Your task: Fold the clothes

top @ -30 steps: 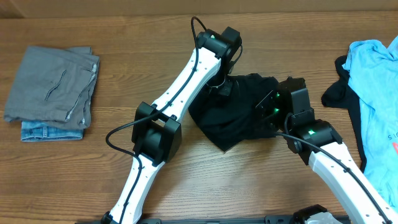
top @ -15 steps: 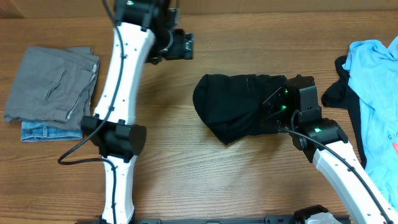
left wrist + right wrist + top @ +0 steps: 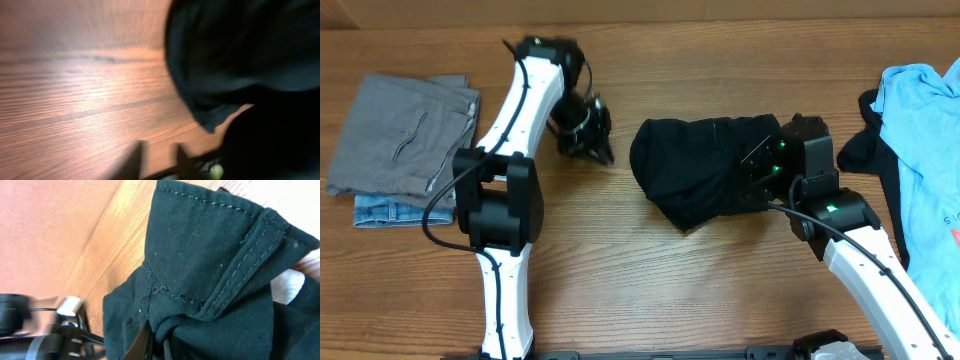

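step in hand: I reckon it's still at the spreading out, before any fold. The black garment is sitting bunched in a rounded lump, not flat, and only one arm is working on it.
next move: my guess is the free arm needs to be reaching across to the black garment's loose left edge, so both arms can be pulling it flat before any fold. One pinch alone is probably just dragging it.
room: barely showing. There's a pale strip running along beyond the table's far edge, up past the black garment.
table: brown wood grain, matte with a soft sheen in the left wrist view, lying bare all around the black garment.
blue T-shirt: lying crumpled well off to the black garment's right, running off the edge of the overhead view, with a dark piece poking out from under it.
grey piece: sitting folded way off to the black garment's left.
denim piece: also far to the black garment's left, peeking out underneath the grey one.
right gripper: digging into the black garment's right end. The right wrist view is showing its fingers pinching a fold of the seamed black cloth.
left gripper: hanging just beside the black garment's left edge, not touching it. The left wrist view is blurry, but the fingers are looking spread with only wood between them.
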Robot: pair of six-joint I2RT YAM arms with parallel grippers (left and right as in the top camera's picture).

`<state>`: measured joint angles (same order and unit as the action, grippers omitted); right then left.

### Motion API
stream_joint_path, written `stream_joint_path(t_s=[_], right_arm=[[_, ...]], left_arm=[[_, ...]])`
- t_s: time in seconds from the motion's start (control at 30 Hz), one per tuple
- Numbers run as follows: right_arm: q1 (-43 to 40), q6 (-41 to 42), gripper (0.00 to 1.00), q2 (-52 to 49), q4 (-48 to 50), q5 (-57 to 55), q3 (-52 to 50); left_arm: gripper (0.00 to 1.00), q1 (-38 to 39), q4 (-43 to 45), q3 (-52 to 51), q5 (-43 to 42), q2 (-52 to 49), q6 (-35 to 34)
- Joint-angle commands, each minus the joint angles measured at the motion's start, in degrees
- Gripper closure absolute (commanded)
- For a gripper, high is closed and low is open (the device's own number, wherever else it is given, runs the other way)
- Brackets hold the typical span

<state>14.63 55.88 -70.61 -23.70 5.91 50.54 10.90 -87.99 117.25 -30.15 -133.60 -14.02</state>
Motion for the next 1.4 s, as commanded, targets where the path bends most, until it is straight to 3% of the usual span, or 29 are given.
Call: stream_joint_path(t_s=[0.0, 0.2, 0.5, 0.7, 0.87, 1.23, 1.37], right_arm=[[-0.26, -0.2, 0.96, 1.84, 0.83, 3.02, 4.07], [-0.26, -0.17, 0.96, 1.84, -1.01, 3.26, 7.45], [-0.26, -0.17, 0.96, 1.88, -1.31, 4.7, 8.09], [-0.24, -0.2, 0.96, 1.88, -1.31, 5.84, 8.09], [-0.24, -0.44, 0.96, 1.88, -2.29, 7.76, 8.09], [-0.24, -3.89, 0.96, 1.88, -16.31, 6.8, 8.04], [-0.2, -5.4, 0.95, 1.88, -20.96, 6.8, 8.02]], left_arm=[[0.96, 1.66, 0.22, -5.55, -8.83, -0.33, 7.58], [0.96, 4.24, 3.06, -7.65, -9.99, -0.33, 5.92], [0.96, 8.04, 14.99, -17.68, -12.96, -0.33, -0.26], [0.96, 9.33, 28.55, -26.01, -12.92, -0.33, -7.15], [0.96, 9.44, 36.96, -26.84, -11.23, -0.17, -10.69], [0.96, 8.76, 61.22, -25.97, -9.4, -0.15, -16.37], [0.91, 8.24, 67.32, -25.57, -9.33, -0.13, -19.04]])
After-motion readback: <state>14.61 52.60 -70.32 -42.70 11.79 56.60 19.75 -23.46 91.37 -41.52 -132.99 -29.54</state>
